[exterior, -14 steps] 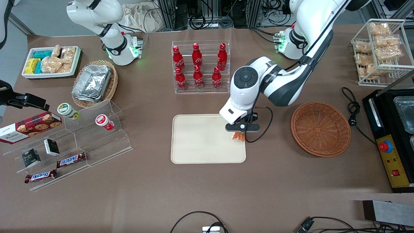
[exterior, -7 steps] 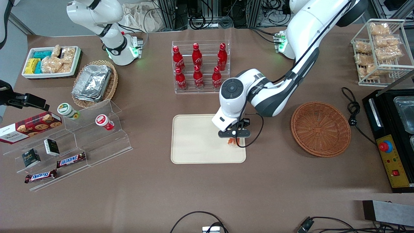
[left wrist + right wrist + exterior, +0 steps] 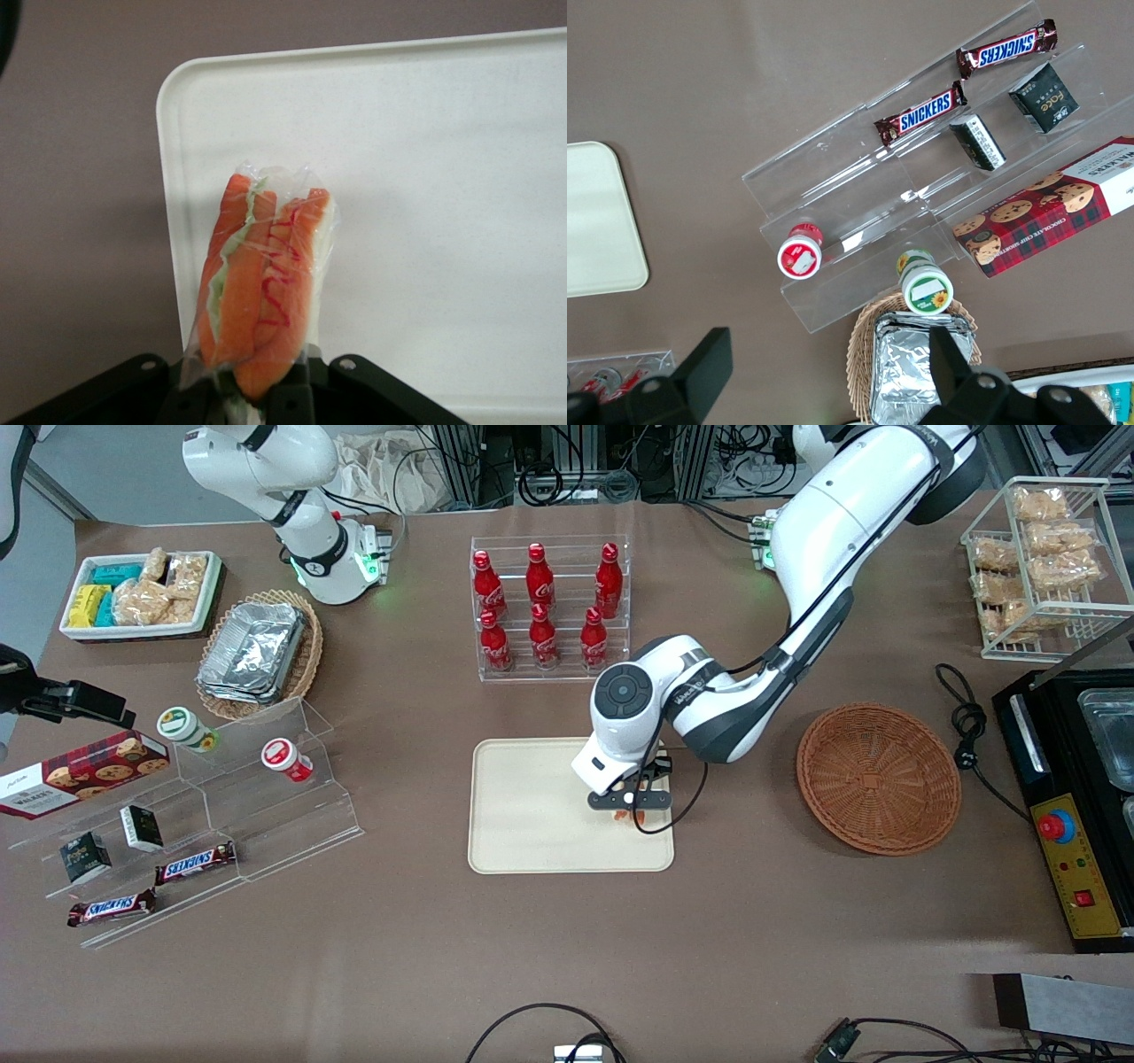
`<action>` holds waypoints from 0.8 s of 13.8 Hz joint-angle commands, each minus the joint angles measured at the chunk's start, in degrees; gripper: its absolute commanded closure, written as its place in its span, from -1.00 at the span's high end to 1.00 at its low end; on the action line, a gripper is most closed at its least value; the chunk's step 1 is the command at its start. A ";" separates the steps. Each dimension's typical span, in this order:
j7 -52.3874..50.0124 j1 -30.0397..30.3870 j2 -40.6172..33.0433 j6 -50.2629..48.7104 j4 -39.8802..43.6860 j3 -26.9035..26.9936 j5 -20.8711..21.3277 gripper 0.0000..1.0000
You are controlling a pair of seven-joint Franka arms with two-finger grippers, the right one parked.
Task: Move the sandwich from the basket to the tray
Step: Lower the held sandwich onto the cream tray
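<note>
The sandwich [image 3: 261, 292], in clear wrap with orange and green filling showing, was clamped between the fingers of the gripper [image 3: 630, 808] and hung above the tray [image 3: 532, 815], over the tray's end toward the working arm. The tray carried nothing else. The round reddish-brown basket [image 3: 877, 778] sat empty, toward the working arm's end of the bench. Farther from the front camera than the tray, a clear rack [image 3: 549, 611] held six red bottles. Near the corner at the parked arm's end, a white bin [image 3: 142, 596] held bagged snacks, and a paler wicker basket [image 3: 306, 657] held foil containers.
</note>
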 commanded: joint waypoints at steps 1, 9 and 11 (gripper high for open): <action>-1.10 -1.79 3.43 -0.70 3.09 0.29 3.49 -0.92; -1.28 -2.41 5.11 0.53 3.09 0.38 3.94 -0.86; -2.59 -2.41 5.81 0.79 3.17 0.38 4.81 -0.81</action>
